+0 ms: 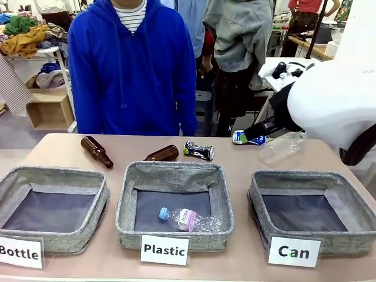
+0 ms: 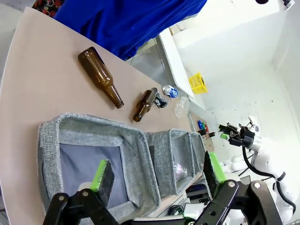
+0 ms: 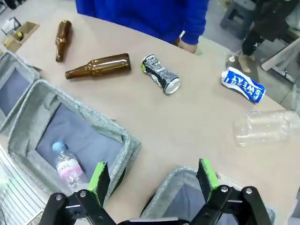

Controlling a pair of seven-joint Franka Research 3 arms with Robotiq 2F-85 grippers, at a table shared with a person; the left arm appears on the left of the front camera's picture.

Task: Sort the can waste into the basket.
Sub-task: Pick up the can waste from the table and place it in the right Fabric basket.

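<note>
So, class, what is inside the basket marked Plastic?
Inside the Plastic basket, one clear plastic bottle with a blue cap and pink label lies on the dark lining. The near wall hides the front strip of the floor.

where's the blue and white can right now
In the front view the blue and white can lies far right on the table, beyond the Can basket, between the black can and the clear plastic bottle.

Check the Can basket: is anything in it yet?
Empty: the Can basket has bare dark lining. The black can and the blue can both lie on the table beyond it.
</note>
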